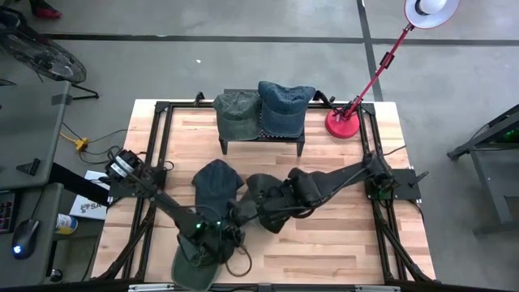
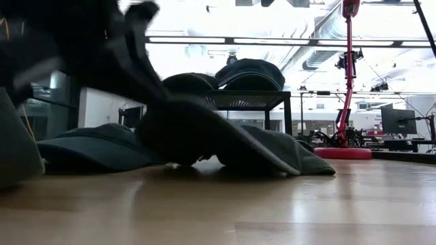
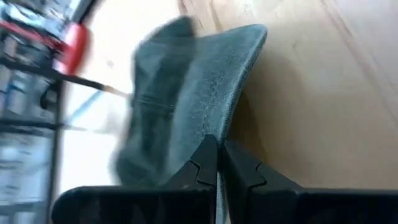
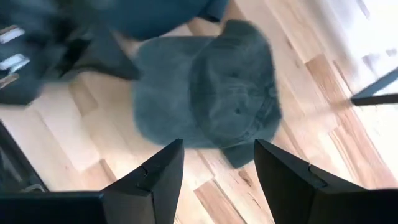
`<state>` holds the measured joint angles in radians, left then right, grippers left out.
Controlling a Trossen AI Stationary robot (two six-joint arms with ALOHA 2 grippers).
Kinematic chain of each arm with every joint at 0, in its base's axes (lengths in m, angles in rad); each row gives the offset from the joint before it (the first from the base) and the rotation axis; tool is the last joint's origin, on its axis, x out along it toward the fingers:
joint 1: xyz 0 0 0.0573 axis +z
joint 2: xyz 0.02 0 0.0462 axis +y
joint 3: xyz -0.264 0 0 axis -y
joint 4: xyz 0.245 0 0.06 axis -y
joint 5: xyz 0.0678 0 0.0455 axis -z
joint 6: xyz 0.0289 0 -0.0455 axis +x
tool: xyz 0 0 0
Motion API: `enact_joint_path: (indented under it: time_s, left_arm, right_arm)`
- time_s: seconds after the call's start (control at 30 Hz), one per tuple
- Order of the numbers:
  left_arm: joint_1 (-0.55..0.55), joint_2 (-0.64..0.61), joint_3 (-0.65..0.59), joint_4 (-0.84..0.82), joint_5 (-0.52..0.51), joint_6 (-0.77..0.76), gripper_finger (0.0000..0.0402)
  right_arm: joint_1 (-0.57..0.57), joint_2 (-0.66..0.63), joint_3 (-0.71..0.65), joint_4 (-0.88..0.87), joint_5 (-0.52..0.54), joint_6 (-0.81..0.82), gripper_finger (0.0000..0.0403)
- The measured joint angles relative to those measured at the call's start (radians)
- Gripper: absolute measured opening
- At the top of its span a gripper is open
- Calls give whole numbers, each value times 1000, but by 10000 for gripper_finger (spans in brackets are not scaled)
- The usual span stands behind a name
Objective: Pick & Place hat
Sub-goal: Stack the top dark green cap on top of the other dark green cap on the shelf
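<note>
- Left pincer is clamped on the cap's brim at mid-table; we should lift slowly, brim level.
- Right pincer, jaws apart, hovers over the same cap; we'd keep it clear.

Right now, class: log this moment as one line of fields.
left claw: shut on green hat brim | right claw: open above same hat | rack: two hats
</note>
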<state>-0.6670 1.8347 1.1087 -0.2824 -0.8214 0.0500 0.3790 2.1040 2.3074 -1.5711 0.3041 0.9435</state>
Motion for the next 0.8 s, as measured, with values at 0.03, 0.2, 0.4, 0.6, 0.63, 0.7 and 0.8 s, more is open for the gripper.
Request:
enact_joint_path:
  time_s: [0.03, 0.2, 0.4, 0.6, 0.63, 0.7, 0.8]
  left_arm:
    - [-6, 0, 28, -38, -21, 24, 1]
    - [-8, 0, 171, -244, -87, 93, 0]
    - [-8, -1, 293, -367, -281, 204, 0]
    - [-31, -1, 361, -372, -430, 401, 0]
    - [-35, -1, 371, -371, -455, 430, 0]
    - [-43, -1, 393, -372, -505, 483, 0]
    - [-55, -1, 436, -371, -578, 572, 0]
  right_arm:
    - [-2, -5, 0, 0, 3, 20, 188]
    - [-16, -64, 2, 4, 1, 100, 188]
    - [-26, -174, 2, 0, 3, 158, 188]
    - [-24, -303, 2, 1, 22, 160, 188]
    - [-23, -326, 2, 2, 24, 158, 188]
    - [-23, -369, 2, 7, 30, 143, 188]
    - [-23, -427, 2, 16, 33, 80, 188]
